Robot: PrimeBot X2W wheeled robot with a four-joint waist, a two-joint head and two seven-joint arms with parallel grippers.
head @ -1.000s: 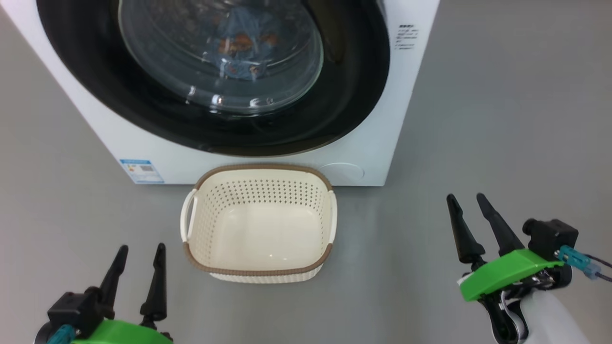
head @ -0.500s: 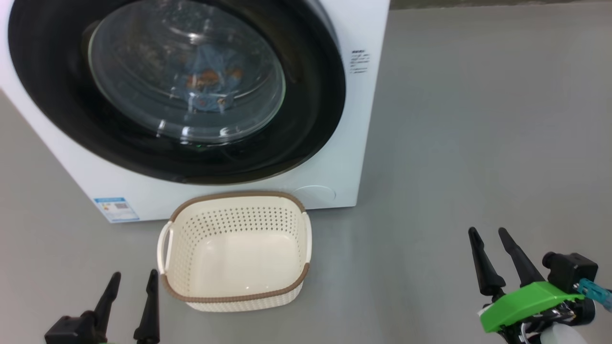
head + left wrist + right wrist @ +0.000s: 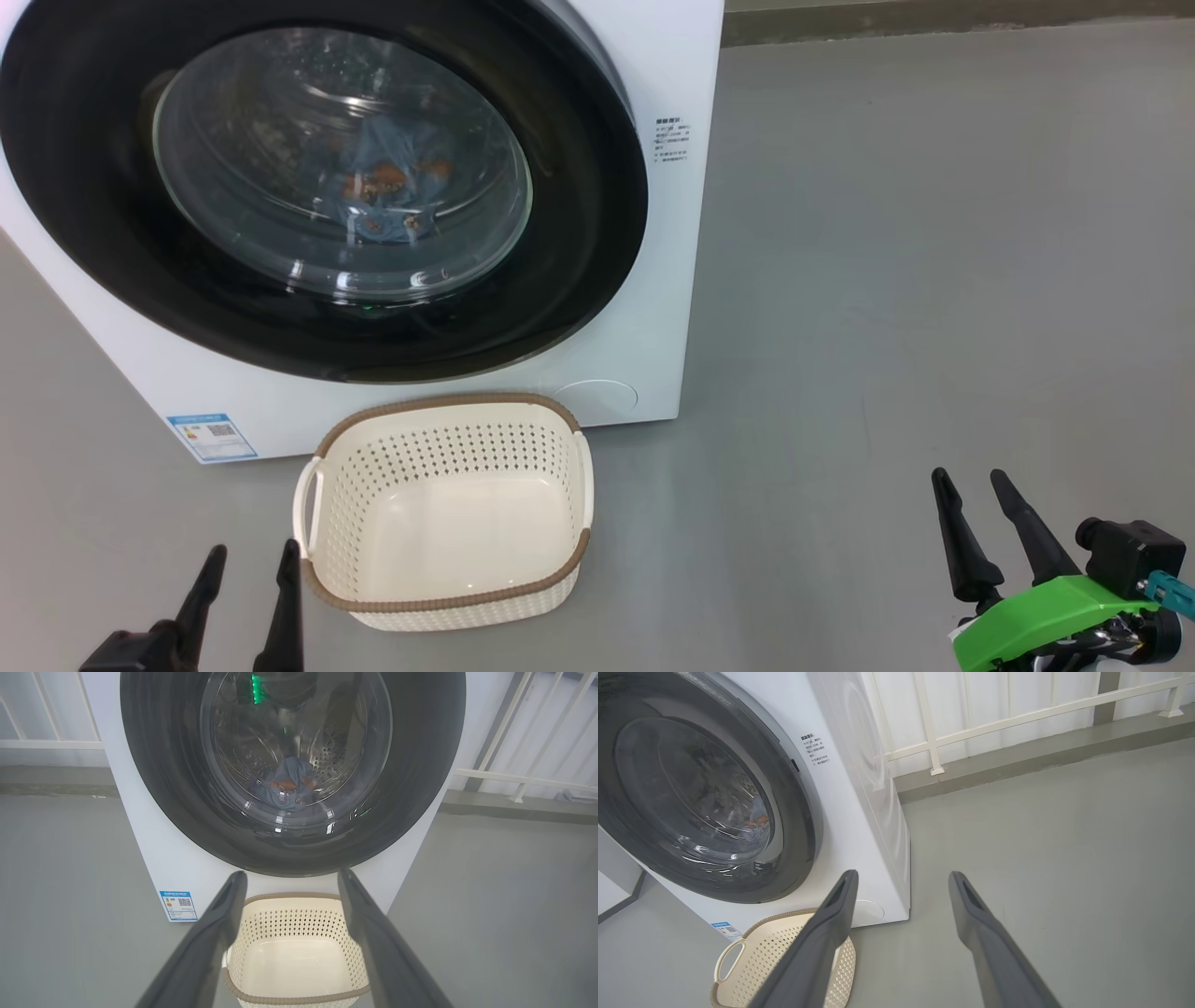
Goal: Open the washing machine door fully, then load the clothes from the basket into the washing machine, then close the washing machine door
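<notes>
The white washing machine (image 3: 674, 280) stands ahead, and its door (image 3: 583, 233), glossy black rim around a glass bowl, sits flush against the front. Through the glass I see light blue clothes (image 3: 387, 191) with orange-brown prints lying in the steel drum; the left wrist view shows these clothes (image 3: 286, 781) too. The cream basket (image 3: 448, 403) sits on the floor before the machine with nothing in it. My left gripper (image 3: 254, 551) hovers open just left of the basket. My right gripper (image 3: 968, 478) is open far to the right, over bare floor. Both hold nothing.
Grey floor (image 3: 915, 280) spreads wide to the machine's right. A blue label sticker (image 3: 211, 437) marks the machine's lower left corner. Behind the machine runs a white railing (image 3: 994, 718) above a low kerb (image 3: 1017, 760).
The head camera has shifted, so machine and basket now sit further left and lower in its view. Both grippers show lower in the picture, still open. Basket and door have not moved.
</notes>
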